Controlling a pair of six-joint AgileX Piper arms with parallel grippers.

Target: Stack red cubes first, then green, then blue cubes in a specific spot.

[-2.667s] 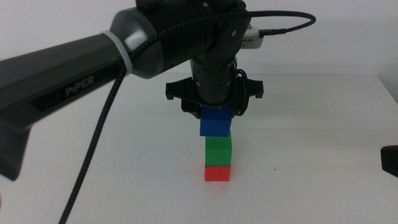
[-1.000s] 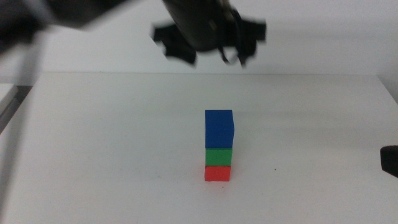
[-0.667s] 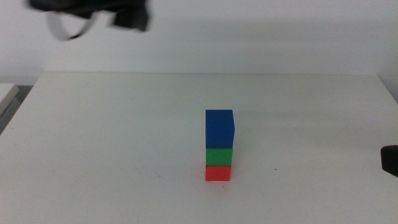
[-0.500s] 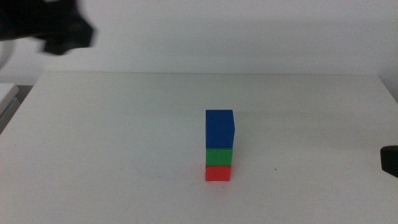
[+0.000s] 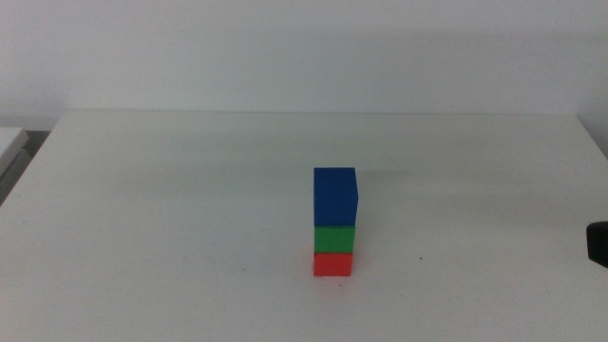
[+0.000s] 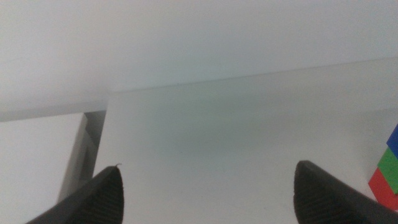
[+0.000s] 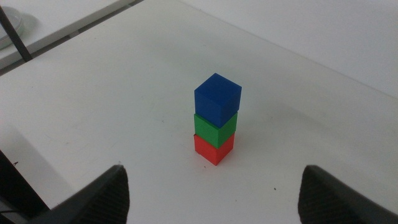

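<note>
A stack of three cubes stands on the white table near its middle. The red cube is at the bottom, the green cube on it, the blue cube on top. The stack also shows in the right wrist view: red cube, green cube, blue cube. Its edge shows in the left wrist view. The spot is hidden under the stack. My left gripper is open and empty, off the middle view to the left. My right gripper is open and empty, far from the stack.
The white table runs to a white wall at the back. A dark part of the right arm shows at the right edge of the middle view. The table's left edge shows in the left wrist view.
The left gripper let go of the blue cube on the stack, rose, swung away to the left and left the middle view. The stack stays still.
</note>
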